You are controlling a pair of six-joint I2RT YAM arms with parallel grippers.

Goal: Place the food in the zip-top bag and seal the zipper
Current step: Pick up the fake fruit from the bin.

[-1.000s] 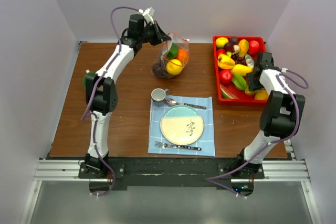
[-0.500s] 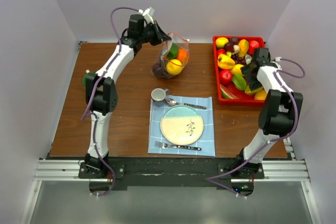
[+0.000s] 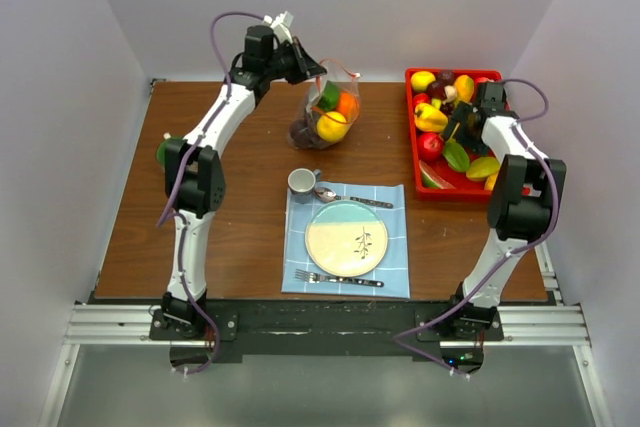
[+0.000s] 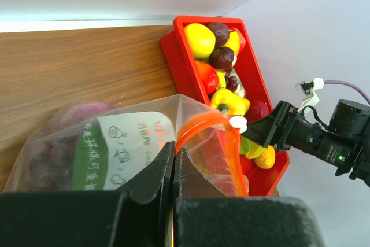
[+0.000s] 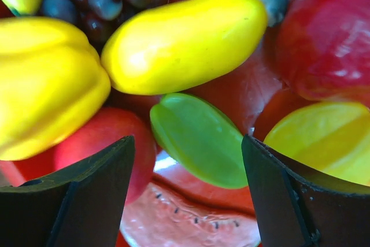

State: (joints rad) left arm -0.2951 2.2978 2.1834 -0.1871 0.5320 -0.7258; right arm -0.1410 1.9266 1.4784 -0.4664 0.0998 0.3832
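Observation:
The clear zip-top bag [image 3: 330, 112] stands at the back of the table with purple grapes, a yellow, an orange and a green piece inside. My left gripper [image 3: 306, 69] is shut on the bag's rim beside the orange-red zipper [image 4: 203, 124] and holds the mouth open; in the left wrist view [image 4: 173, 155] its jaws pinch the plastic. My right gripper [image 3: 458, 132] is open, low over the food [image 3: 442, 115] in the red tray [image 3: 411, 142]. In the right wrist view [image 5: 188, 160] a green piece [image 5: 199, 140] lies between its jaws, untouched, with a yellow mango [image 5: 185, 41] just beyond.
A blue placemat [image 3: 395, 277] in front of the bag carries a plate [image 3: 346, 239], a fork [image 3: 335, 278], a spoon [image 3: 350, 197] and a grey cup [image 3: 302, 181]. The tray also holds a yellow pepper [image 5: 46, 88], a red apple [image 5: 329, 39] and a watermelon slice [image 5: 191, 218].
My right gripper has moved from the tray's right edge leftward and toward the back, over the middle of the tray. The left gripper and the bag have not moved.

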